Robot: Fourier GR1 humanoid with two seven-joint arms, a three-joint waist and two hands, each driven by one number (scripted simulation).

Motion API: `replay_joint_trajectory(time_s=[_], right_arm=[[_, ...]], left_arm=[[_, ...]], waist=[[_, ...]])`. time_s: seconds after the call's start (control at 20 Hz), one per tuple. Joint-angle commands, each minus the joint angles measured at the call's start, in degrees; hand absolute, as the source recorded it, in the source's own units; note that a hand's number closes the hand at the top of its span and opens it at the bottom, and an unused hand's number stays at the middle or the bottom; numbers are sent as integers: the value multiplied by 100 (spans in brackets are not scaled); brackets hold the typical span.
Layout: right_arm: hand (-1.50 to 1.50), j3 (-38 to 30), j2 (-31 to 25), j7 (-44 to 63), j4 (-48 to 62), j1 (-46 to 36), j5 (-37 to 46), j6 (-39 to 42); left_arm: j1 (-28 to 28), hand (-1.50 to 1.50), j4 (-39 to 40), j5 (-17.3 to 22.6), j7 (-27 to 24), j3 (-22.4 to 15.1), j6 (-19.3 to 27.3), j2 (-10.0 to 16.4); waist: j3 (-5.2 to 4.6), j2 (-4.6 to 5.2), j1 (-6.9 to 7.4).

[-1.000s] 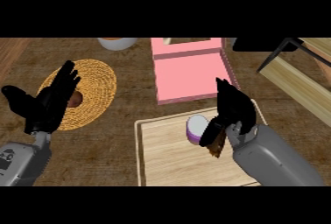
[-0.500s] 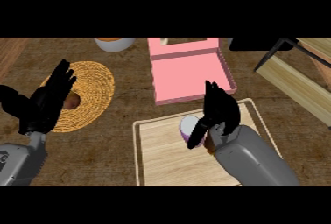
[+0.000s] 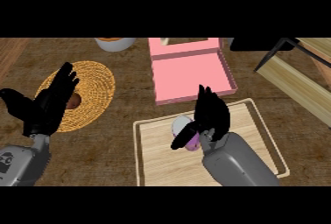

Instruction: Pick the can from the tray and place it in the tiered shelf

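Two hands show in the head view. Your right hand point(image 3: 212, 114) is over the wooden tray point(image 3: 150, 162), fingers straight and pointing away from you, thumb spread to the left; it holds nothing yet. The can point(image 3: 183, 128), purple with a pale end, is on the tray, just left of the palm and partly hidden by it, between the thumb and the fingers. You cannot tell whether the thumb touches it. Your left hand point(image 3: 45, 109) rests open above the woven mat point(image 3: 97, 85) at the left.

The step in hand is judged to be the grasp, not yet made. The next move calls for you to curl the fingers and thumb round the can and lift it clear of the tray's rim. Then carry it right, past the pink box point(image 3: 191, 74), to the tiered shelf point(image 3: 294, 81).
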Motion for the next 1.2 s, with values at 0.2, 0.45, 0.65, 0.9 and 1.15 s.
replay_joint_trajectory(time_s=[0.2,0.45,0.65,0.9,1.15], right_arm=[[-150,-233,325,1244,440,-30,326,267],[150,68,329,1064,634,300,225,-65],[150,-102,330,886,636,264,363,225],[150,-1,329,408,780,247,937,246],[150,-534,321,-190,1122,-64,1401,-215]], left_arm=[[72,0,-137,-25,19,30,-166,-5],[-287,0,1,-125,189,85,-77,-91],[118,0,-142,-234,51,4,-1,-280],[-32,0,110,-222,46,242,-245,-183],[173,0,-359,-303,179,279,-273,-215]], waist=[[22,92,118],[26,108,101],[24,94,99],[24,102,78],[28,104,117]])
